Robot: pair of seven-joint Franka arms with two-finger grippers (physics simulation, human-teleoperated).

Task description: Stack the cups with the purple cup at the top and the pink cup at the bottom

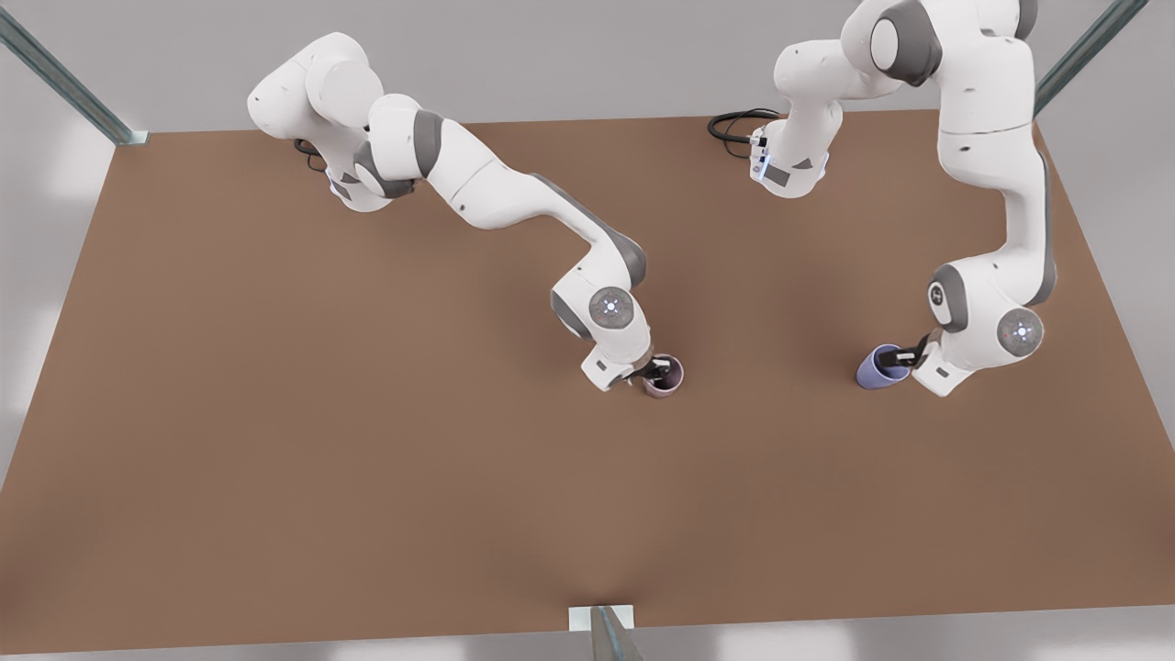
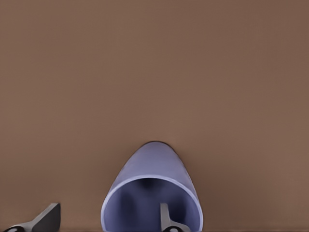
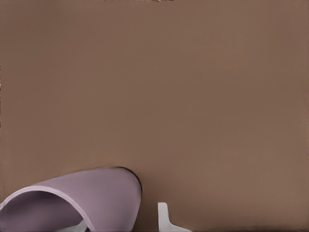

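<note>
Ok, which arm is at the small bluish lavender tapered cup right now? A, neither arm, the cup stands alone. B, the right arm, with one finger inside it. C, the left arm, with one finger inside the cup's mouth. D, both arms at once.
C: the left wrist view shows the small bluish lavender tapered cup with one of the left gripper's fingers inside its mouth and the other outside the wall.

Pink cup (image 1: 664,375): on the worktop (image 1: 275,413), near the middle in the front view.
Purple cup (image 1: 881,366): on the worktop, well apart, toward the front view's right.
Right tool (image 1: 654,371): at the pink cup, one finger inside the rim.
Left tool (image 1: 904,358): at the purple cup, one finger (image 2: 166,218) inside, one outside.
</note>
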